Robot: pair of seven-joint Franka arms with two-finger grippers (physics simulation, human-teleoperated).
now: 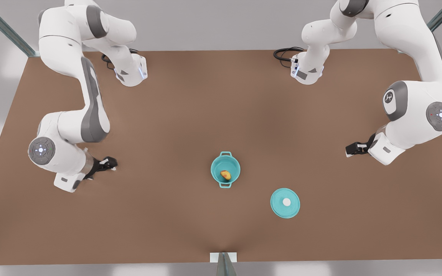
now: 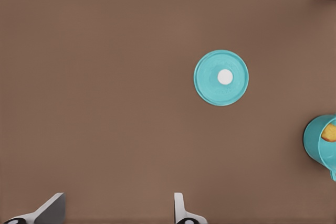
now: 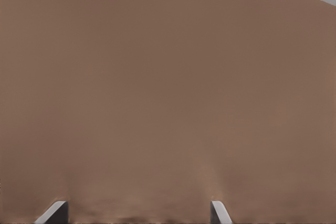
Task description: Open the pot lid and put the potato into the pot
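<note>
Potato (image 1: 225,175) lies inside the uncovered pot (image 1: 225,169); pot lid (image 1: 285,203) flat on desk (image 1: 190,115) nearby. Left claw (image 1: 349,150) and right claw (image 1: 110,164) both wide, empty, well apart from the pot.

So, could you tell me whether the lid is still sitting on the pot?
No, the pot lid lies flat on the table, apart from the open pot, which holds the potato.
</note>
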